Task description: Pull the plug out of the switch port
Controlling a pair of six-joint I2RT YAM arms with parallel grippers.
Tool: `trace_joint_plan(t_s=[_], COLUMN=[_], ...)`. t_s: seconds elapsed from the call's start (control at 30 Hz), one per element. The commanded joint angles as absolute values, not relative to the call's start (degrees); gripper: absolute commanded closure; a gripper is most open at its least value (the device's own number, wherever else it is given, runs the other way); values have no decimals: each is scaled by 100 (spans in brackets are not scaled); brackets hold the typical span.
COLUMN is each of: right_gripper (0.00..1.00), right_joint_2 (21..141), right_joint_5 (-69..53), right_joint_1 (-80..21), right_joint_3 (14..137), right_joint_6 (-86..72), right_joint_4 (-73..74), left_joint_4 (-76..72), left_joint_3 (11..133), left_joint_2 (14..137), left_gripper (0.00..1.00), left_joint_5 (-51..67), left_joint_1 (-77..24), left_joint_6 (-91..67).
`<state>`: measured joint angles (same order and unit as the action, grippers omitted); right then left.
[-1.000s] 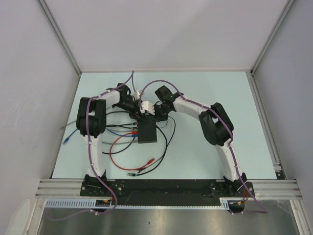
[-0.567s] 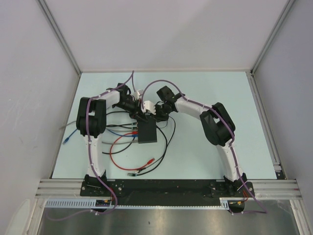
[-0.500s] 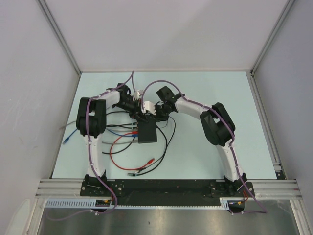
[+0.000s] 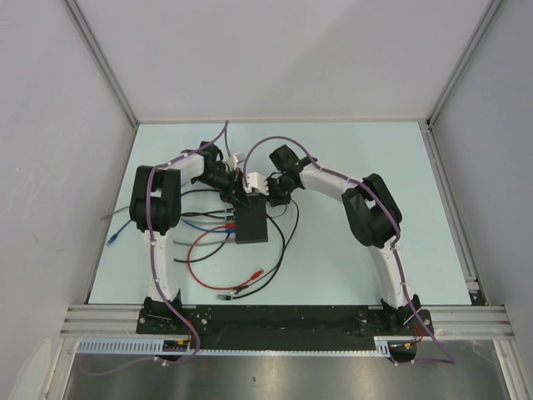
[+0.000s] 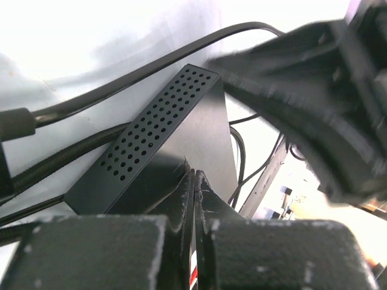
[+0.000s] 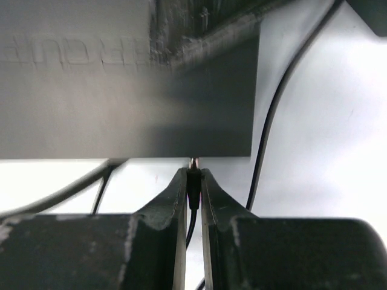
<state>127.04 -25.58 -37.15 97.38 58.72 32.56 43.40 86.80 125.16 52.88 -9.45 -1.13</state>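
Observation:
The switch is a flat matte black box lying in the middle of the table. In the left wrist view its perforated side shows. My left gripper is shut with its tips down on the switch's top, holding nothing; it also shows in the top view. In the right wrist view my right gripper is shut on a small black plug at the switch's far edge. The plug's metal tip shows just outside the edge. The right gripper also shows in the top view.
A red cable, blue cables and thin black cables lie looped around the switch, mostly to its left and near side. More plugs sit in the switch's left edge. White enclosure walls stand on three sides.
The right arm's wrist and elbow have shifted slightly to the right and away from the switch. The switch and the left arm have stayed in place.

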Motion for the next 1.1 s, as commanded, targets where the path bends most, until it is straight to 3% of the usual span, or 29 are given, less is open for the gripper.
trace_joint_plan(t_s=[0.0, 0.27, 0.6, 0.7, 0.77, 0.83, 1.07], right_gripper=[100, 100, 100, 100, 100, 100, 100], right_joint_2=[12744, 12771, 12428, 12288, 12200, 12199, 12419], right_joint_5=[-1837, -1748, -1907, -1627, -995, -626, -195], right_joint_1=[-3331, -3331, -3060, -2779, -2646, -2366, -1758], right_joint_3=[9852, 9931, 10502, 10652, 10565, 10529, 10337], right_joint_6=[5924, 5766, 4679, 4151, 3982, 3955, 4043], right_joint_4=[3726, 3867, 3605, 3219, 2867, 2629, 2462], left_joint_4=[4368, 4377, 4359, 4447, 4456, 4325, 4254], left_joint_3=[8490, 8534, 8947, 9237, 9368, 9334, 9141], left_joint_2=[12770, 12823, 12340, 12069, 11927, 11708, 11566], left_gripper=[100, 100, 100, 94, 72, 61, 55], left_joint_5=[3507, 3498, 4473, 4553, 4465, 4377, 4272], left_joint_1=[-967, -976, -967, -967, -949, -888, -633], left_joint_6=[246, 220, 342, 456, 527, 528, 474])
